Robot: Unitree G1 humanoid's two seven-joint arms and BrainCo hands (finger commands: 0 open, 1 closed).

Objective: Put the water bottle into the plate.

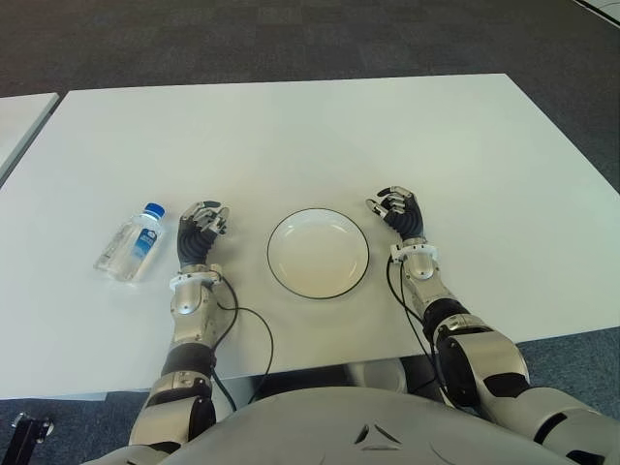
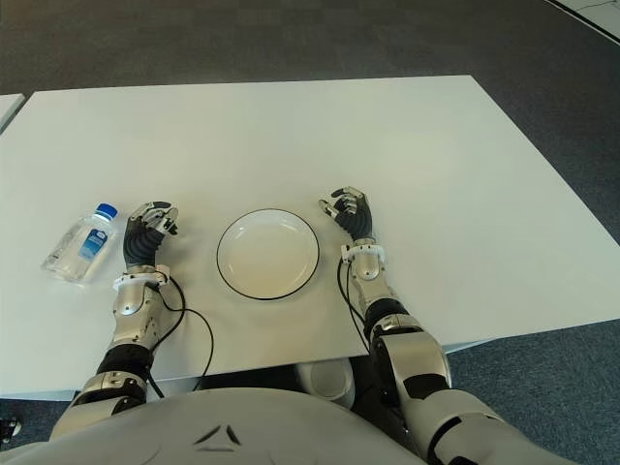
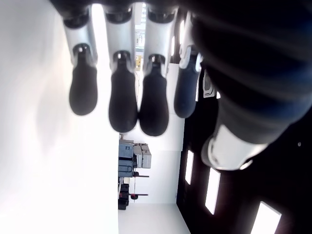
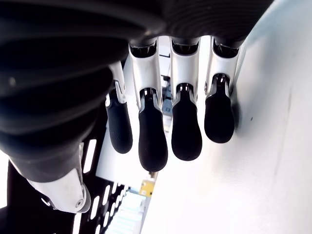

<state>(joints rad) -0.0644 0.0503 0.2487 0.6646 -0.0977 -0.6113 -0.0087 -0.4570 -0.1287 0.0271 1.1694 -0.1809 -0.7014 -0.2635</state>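
Note:
A clear water bottle with a blue cap and blue label lies on its side on the white table, at the left. A white plate with a dark rim sits in the middle, nothing on it. My left hand shows between bottle and plate, just right of the bottle and apart from it. My right hand shows just right of the plate. The left wrist view has relaxed fingers holding nothing; the right wrist view's fingers are likewise relaxed with nothing in them.
Black cables run from both wrists toward the table's near edge. A second white table stands off to the left across a narrow gap. Dark carpet lies beyond the far edge.

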